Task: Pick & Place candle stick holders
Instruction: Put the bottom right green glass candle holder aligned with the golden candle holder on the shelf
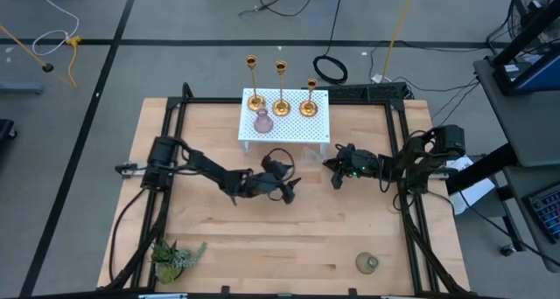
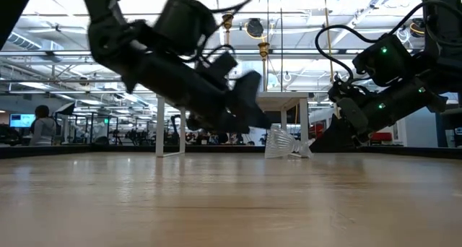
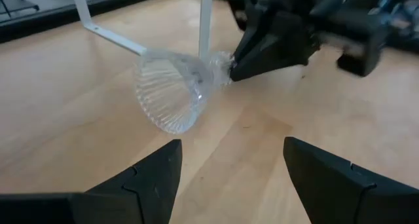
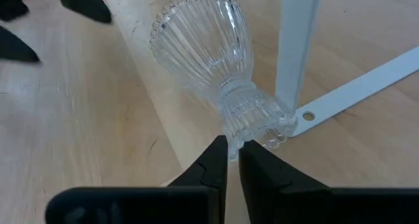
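Observation:
A clear ribbed glass holder (image 4: 209, 47) lies on its side on the table beside a white rack leg (image 4: 294, 47). It also shows in the left wrist view (image 3: 173, 90) and the low view (image 2: 285, 142). My right gripper (image 4: 234, 160) is shut on its foot. My left gripper (image 3: 232, 168) is open and empty, facing the holder's mouth from a short way off. Three gold candlesticks (image 1: 281, 89) and a pink holder (image 1: 262, 121) stand on the white rack (image 1: 302, 128). A green holder (image 1: 367, 263) stands near the table's front right. My right gripper pinches the rim of the clear holder's foot (image 4: 236, 140) between its two fingertips. The fingers come nearly level from the table's right side, in line with the holder. The holder lies tilted on its side, mouth toward the left gripper; its ribbed bowl looks to rest on the table.
The rack's leg and white cross brace (image 4: 366, 86) stand right next to the holder. A leafy plant sprig (image 1: 175, 257) lies at the table's front left. A black frame (image 1: 175, 115) runs around the table. Bare wood lies between the grippers and the front edge.

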Robot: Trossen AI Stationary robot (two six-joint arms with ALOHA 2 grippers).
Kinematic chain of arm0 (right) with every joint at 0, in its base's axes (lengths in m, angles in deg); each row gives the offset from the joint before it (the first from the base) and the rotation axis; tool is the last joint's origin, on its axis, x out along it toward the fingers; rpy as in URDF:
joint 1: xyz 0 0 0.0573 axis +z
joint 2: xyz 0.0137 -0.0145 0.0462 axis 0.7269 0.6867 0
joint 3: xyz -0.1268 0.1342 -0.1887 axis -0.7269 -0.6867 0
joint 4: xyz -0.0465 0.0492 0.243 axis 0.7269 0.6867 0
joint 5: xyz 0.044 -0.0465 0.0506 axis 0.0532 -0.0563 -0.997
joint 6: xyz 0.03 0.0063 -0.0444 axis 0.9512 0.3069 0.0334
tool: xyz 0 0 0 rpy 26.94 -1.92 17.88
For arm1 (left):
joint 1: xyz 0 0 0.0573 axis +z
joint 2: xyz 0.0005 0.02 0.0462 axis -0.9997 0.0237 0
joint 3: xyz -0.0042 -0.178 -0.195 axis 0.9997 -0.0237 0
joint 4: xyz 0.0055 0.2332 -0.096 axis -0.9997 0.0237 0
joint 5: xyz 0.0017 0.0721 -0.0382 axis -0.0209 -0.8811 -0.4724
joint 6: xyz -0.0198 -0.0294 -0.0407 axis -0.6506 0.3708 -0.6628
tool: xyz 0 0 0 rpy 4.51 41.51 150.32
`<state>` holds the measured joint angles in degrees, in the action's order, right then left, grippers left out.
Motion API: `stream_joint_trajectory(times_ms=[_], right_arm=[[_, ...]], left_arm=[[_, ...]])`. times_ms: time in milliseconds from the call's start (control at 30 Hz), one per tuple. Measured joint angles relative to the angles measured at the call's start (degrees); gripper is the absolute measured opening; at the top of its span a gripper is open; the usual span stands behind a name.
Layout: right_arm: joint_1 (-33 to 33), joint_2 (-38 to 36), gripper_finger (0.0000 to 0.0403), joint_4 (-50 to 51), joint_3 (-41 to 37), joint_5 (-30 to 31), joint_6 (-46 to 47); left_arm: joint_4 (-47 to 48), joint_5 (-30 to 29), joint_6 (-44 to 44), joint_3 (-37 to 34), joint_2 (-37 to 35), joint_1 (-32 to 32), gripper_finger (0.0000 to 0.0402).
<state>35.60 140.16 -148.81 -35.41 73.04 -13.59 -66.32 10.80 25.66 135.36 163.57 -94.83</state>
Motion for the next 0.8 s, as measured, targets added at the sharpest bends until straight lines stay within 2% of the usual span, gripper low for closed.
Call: stream_joint_trajectory(times_ms=[233, 633, 800], right_arm=[[0.02, -0.02, 0.0028, 0.36, 0.02, 0.06, 0.18], [0.02, -0.02, 0.0028, 0.21, 0.02, 0.07, -0.04], [0.02, -0.02, 0.0026, 0.09, 0.02, 0.07, -0.04]], left_arm=[[6.04, 0.10, 0.78, 7.15, 3.42, 2.96, 0.0271], [6.61, 5.04, 0.66, 7.78, 3.44, 6.64, 0.0271], [6.41, 5.16, 1.01, 7.78, 3.44, 7.22, 0.0271]])
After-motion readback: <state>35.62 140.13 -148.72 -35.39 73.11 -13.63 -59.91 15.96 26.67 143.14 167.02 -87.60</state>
